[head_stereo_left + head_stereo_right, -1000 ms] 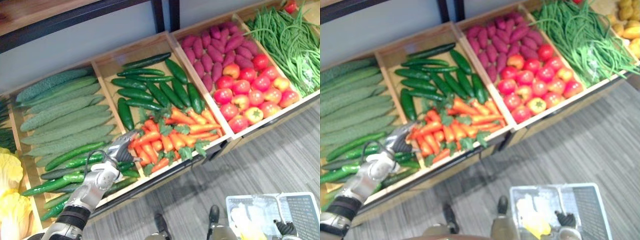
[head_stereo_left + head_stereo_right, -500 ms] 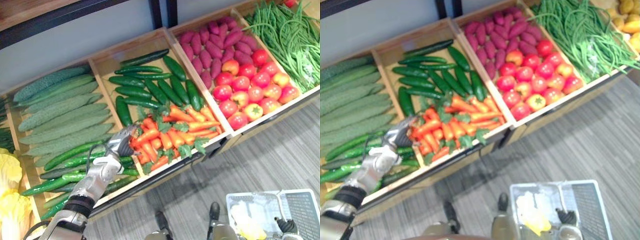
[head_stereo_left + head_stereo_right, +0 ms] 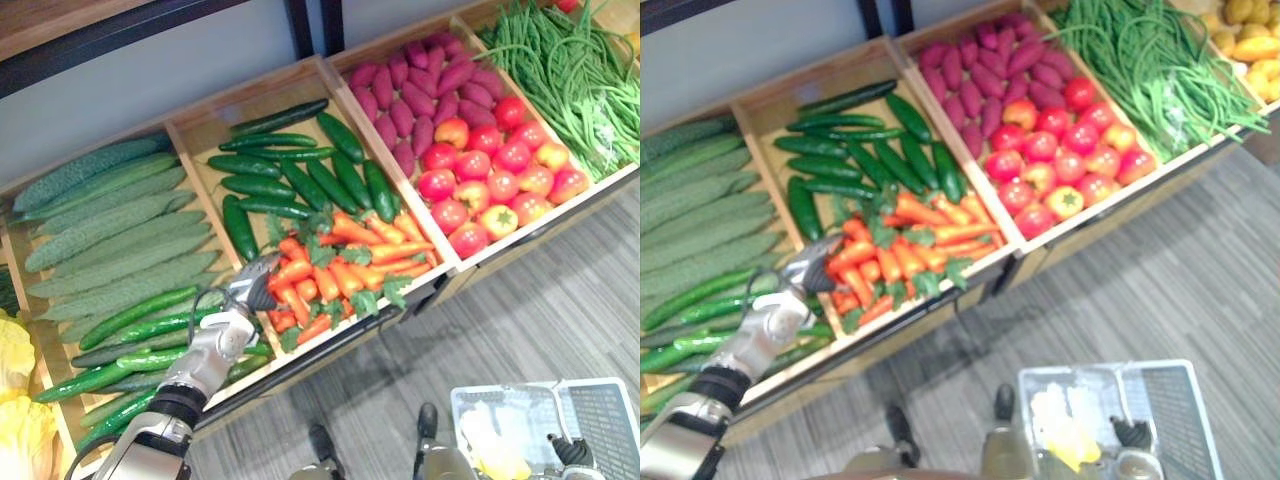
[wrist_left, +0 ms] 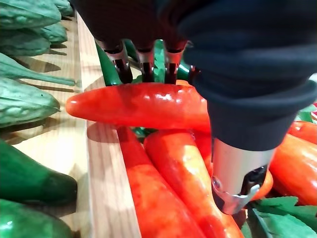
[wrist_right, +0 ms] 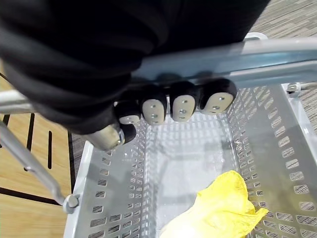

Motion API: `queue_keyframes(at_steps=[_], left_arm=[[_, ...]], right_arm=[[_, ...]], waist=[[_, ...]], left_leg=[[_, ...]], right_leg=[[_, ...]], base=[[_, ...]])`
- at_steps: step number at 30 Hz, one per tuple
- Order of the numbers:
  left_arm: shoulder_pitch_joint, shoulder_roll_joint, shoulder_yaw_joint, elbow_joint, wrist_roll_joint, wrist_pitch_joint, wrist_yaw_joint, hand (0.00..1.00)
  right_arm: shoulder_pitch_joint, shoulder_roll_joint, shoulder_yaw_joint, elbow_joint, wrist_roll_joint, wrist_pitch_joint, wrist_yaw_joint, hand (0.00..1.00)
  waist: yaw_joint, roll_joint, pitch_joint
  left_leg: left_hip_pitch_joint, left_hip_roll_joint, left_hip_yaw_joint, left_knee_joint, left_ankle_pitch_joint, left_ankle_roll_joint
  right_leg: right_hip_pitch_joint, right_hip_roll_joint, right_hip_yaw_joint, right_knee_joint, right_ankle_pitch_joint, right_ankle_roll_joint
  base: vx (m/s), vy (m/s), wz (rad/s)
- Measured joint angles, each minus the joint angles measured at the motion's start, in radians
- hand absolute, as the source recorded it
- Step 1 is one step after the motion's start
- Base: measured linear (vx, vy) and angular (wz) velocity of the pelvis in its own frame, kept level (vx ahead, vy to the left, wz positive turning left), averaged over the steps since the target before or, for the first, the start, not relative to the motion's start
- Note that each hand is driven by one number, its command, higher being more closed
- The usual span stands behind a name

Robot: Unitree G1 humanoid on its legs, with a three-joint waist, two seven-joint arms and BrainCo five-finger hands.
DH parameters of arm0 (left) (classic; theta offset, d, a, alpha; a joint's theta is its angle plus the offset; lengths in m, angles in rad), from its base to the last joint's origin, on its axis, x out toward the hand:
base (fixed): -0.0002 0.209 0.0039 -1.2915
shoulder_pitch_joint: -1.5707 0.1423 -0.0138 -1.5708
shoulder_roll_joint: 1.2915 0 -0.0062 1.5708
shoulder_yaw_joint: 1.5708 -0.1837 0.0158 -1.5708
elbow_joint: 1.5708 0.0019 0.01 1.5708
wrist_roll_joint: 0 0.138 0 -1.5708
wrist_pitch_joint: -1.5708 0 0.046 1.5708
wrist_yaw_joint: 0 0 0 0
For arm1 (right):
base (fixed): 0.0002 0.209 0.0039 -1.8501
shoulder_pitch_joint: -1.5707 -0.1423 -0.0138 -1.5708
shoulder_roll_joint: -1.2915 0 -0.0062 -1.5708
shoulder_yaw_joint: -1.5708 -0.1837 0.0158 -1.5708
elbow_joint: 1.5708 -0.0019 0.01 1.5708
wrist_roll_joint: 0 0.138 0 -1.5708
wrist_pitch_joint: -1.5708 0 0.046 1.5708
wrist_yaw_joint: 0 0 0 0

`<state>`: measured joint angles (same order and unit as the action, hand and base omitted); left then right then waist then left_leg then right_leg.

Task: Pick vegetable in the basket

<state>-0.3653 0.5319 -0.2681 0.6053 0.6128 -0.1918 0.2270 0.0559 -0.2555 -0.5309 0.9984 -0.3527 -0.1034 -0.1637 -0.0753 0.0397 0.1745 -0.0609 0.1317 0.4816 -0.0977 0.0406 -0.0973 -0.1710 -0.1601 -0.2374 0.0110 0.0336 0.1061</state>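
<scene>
Finding left hand (image 3: pixel 240 305) fingers (image 4: pixel 120 62) open round a carrot (image 4: pixel 143 105), we advise gripping, then lifting straight; right hand (image 5: pixel 183 106) grips basket (image 5: pixel 277 148) handle (image 5: pixel 277 52).

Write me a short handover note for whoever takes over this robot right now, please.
Left hand: fingers and thumb open round a carrot at the edge of the carrot pile, where it crosses the wooden divider.
Right hand: curled round the handle of the perforated basket.
Done: carrot reached; a yellow leafy item lies in the basket.
Left: grip and lift the carrot, carry it over, release it into the basket.
</scene>
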Motion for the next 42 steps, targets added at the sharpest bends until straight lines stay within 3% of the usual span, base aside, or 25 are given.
queue_keyframes(at_steps=[1, 2, 28, 37, 42], left_arm=[[0.0, -0.004, 0.0, 0.0, 0.0, 0.0, 0.0, 0.0], [0.0, -0.01, 0.0, 0.0, 0.0, 0.0, 0.0, 1.0], [-0.028, -0.041, 0.003, 0.016, 0.002, 0.02, 0.006, 1.0], [0.06, -0.052, 0.168, -0.188, -0.001, 0.044, 0.033, 1.0], [0.102, -0.052, 0.222, -0.261, -0.001, 0.049, 0.039, 1.0]], right_arm=[[0.0, 0.0, 0.0, 0.0, 0.0, 0.0, 0.0, 1.0], [0.0, 0.0, 0.0, 0.0, 0.0, 0.001, 0.0, 1.0], [-0.016, 0.004, 0.0, 0.004, 0.0, 0.008, -0.001, 1.0], [-0.014, 0.011, -0.01, 0.004, -0.001, 0.012, -0.001, 1.0], [-0.014, 0.011, -0.014, 0.004, -0.001, 0.013, -0.001, 1.0]], waist=[[0.0, 0.0, 0.0], [0.001, 0.0, 0.0], [-0.002, -0.008, 0.011], [0.002, -0.009, 0.012], [0.02, -0.01, 0.012]], left_leg=[[0.0, 0.0, 0.0, 0.0, 0.0, 0.0], [0.0, 0.0, 0.0, -0.001, 0.0, 0.0], [0.017, 0.001, -0.003, 0.0, 0.0, 0.0], [0.024, -0.001, -0.057, 0.0, 0.003, 0.003], [0.031, -0.001, -0.067, -0.002, 0.006, 0.006]], right_leg=[[0.0, 0.0, 0.0, 0.0, 0.0, 0.0], [0.0, 0.0, 0.0, 0.0, 0.0, 0.0], [0.023, 0.002, -0.004, -0.007, 0.0, 0.0], [0.057, -0.002, -0.05, -0.008, -0.001, -0.001], [0.07, -0.003, -0.058, -0.008, -0.001, -0.001]], base=[[0.0, 0.0, 0.0], [0.0, 0.0, 0.0], [0.0, -0.001, 0.0], [-0.02, -0.025, 0.13], [-0.03, -0.019, 0.06]])
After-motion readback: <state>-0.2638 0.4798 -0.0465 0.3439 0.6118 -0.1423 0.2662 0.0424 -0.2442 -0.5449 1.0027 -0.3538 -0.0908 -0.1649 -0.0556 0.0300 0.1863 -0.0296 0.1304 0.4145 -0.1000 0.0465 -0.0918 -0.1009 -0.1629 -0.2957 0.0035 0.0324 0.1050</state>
